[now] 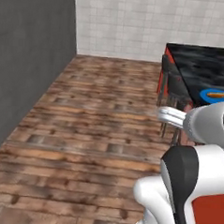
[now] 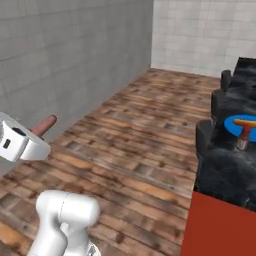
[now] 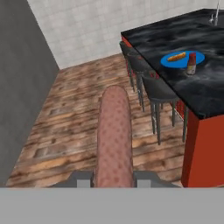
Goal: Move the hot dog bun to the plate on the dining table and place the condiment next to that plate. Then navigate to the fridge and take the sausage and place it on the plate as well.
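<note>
Sausage (image 3: 114, 135) matt, dimpled skin; table (image 3: 205, 87) top glossy veined marble; plate (image 3: 182, 59) smooth; floor (image 1: 94, 131) worn wood planks.

I've got the sausage (image 3: 114, 135) clamped in gripper (image 3: 113, 178); bun (image 3: 176, 56) on blue plate (image 3: 192, 57), condiment (image 3: 191, 64) touching plate edge, dining table (image 3: 175, 35).

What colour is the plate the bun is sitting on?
Bright blue, plain. The plate with the hot dog bun shows best in the hand view.
</note>
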Motion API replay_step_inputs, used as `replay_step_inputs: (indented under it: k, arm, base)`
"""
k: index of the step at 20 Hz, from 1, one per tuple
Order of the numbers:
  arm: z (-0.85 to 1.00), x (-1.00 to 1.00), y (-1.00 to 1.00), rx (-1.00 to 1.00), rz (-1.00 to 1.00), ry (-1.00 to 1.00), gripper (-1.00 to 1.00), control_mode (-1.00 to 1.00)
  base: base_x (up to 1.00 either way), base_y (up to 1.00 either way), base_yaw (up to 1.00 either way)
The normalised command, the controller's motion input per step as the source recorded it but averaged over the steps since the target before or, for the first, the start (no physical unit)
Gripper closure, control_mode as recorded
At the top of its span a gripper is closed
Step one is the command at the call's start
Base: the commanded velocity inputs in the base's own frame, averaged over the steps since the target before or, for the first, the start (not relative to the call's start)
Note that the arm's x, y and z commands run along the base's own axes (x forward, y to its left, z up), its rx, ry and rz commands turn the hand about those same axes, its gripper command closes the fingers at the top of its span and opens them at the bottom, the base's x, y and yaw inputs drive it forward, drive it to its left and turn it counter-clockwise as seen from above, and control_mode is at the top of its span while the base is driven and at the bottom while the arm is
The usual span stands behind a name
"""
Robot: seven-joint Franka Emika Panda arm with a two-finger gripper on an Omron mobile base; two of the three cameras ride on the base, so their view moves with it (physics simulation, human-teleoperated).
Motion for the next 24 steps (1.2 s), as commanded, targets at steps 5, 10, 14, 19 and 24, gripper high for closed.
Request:
replay_step_inputs:
  k: [5, 10, 14, 19, 24]
  arm:
    - [0.00, 0.00, 0.00, 0.00, 0.00, 0.00, 1.00, 1.00]
    - [0.00, 0.00, 0.00, 0.00, 0.00, 0.00, 1.00, 1.00]
    - [0.00, 0.00, 0.00, 0.00, 0.00, 0.00, 1.00, 1.00]
    - [0.00, 0.00, 0.00, 0.00, 0.00, 0.00, 1.00, 1.00]
    - [0.00, 0.00, 0.00, 0.00, 0.00, 0.00, 1.00, 1.00]
  base:
    - [0.57, 0.63, -0.55]
    - [0.64, 0.53, -0.54]
    - [0.80, 0.44, -0.53]
    - [0.89, 0.36, -0.51]
    - [0.82, 0.43, -0.52]
